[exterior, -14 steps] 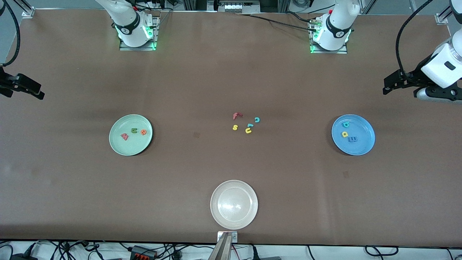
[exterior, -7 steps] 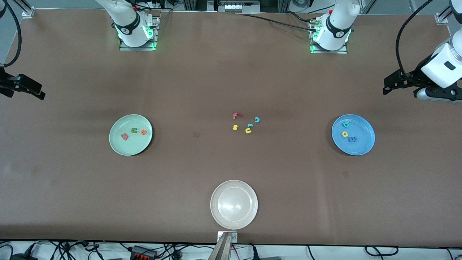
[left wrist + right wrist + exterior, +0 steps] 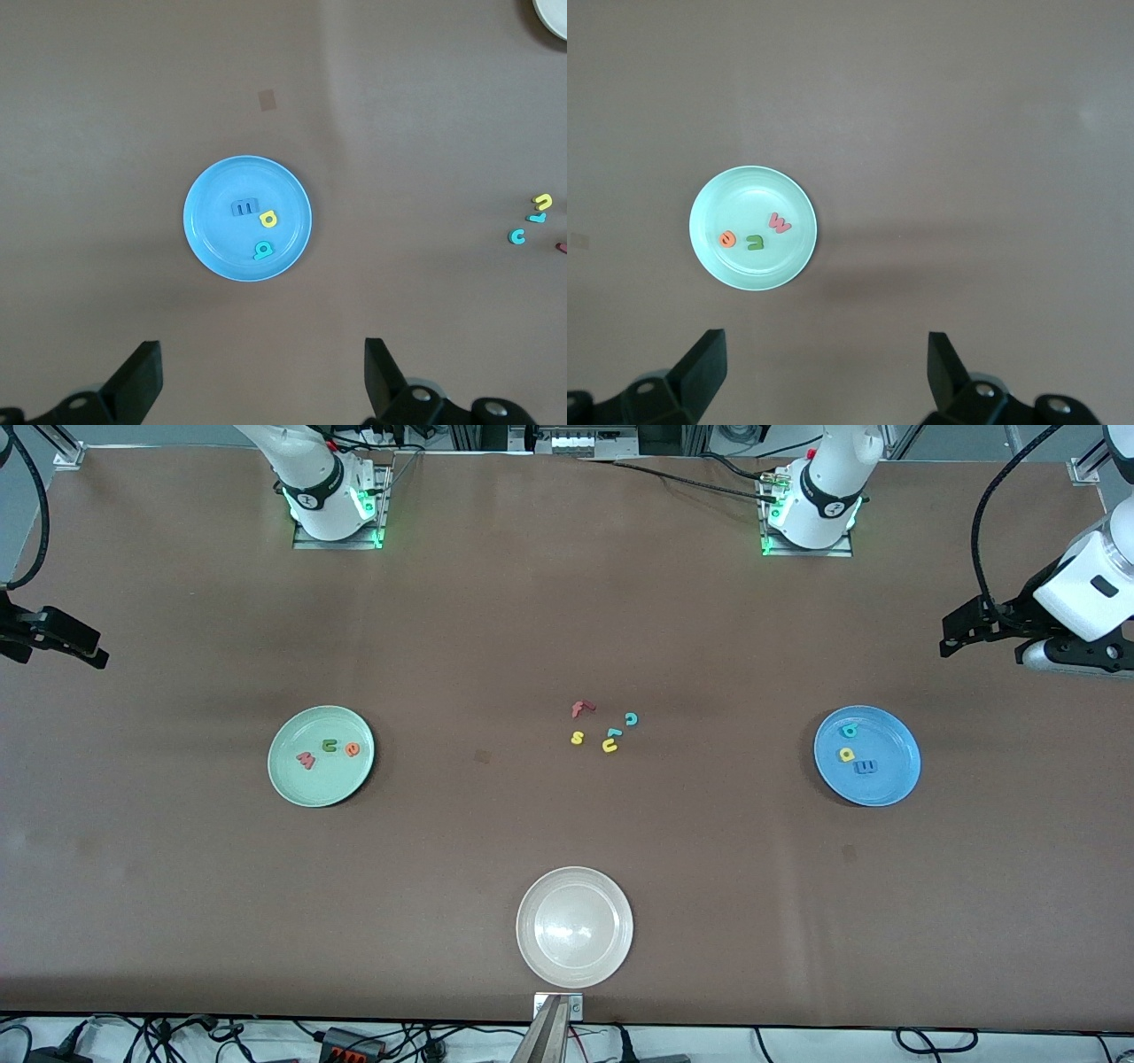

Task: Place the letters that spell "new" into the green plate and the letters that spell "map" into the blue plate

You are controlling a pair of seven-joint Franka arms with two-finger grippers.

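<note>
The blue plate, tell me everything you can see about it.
The blue plate is round, bright sky-blue, smooth like plastic, with a raised rim. It sits flat on the brown table toward the left arm's end. Three small toy letters lie inside it: a blue m, a yellow a and a teal p. Nothing else touches it, and the open left gripper holds nothing.

matt brown table [image 3: 496, 629], glossy whitish translucent plate [image 3: 532, 957], smooth blue plate [image 3: 899, 779].

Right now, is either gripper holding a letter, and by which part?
Nothing is held. The left gripper hangs open over the table by the blue plate; the right gripper hangs open by the green plate.
</note>
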